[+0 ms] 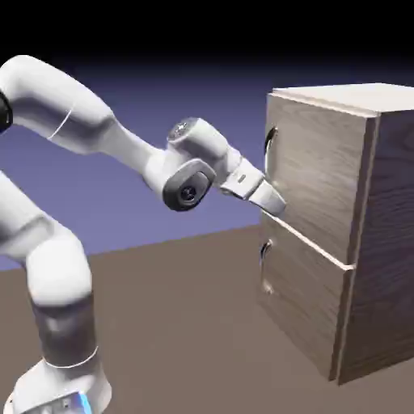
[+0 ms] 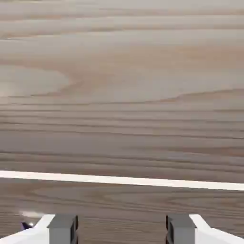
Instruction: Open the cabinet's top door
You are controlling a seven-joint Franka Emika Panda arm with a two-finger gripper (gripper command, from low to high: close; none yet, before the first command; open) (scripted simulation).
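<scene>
- Presently, the top door (image 1: 319, 174) is seen shut in the exterior view, set flush against the front of the cabinet (image 1: 392, 234), above the lower panel (image 1: 303, 299)
- Top door: squarish, flat, faced in grey-brown wood grain; a paler, warmer tone is noted along its edges
- A curved metal handle (image 1: 269, 152) is carried upright near the door's edge on the exterior view's left, dark along the bow with a lighter glint
- A matching handle (image 1: 264, 265) is borne by the lower panel; the two panels are divided by a thin pale line
- In the hand view, most of the frame is filled by the door's grain, run in near-horizontal bands of grey and tan; the pale line is crossed below it, slightly sloped
- Gripper (image 2: 122, 229): released, its fingertips held well apart, nothing grasped; it is placed by the door's lower part, below the upper handle
- Whether the wood is touched by the fingertips cannot be told
</scene>
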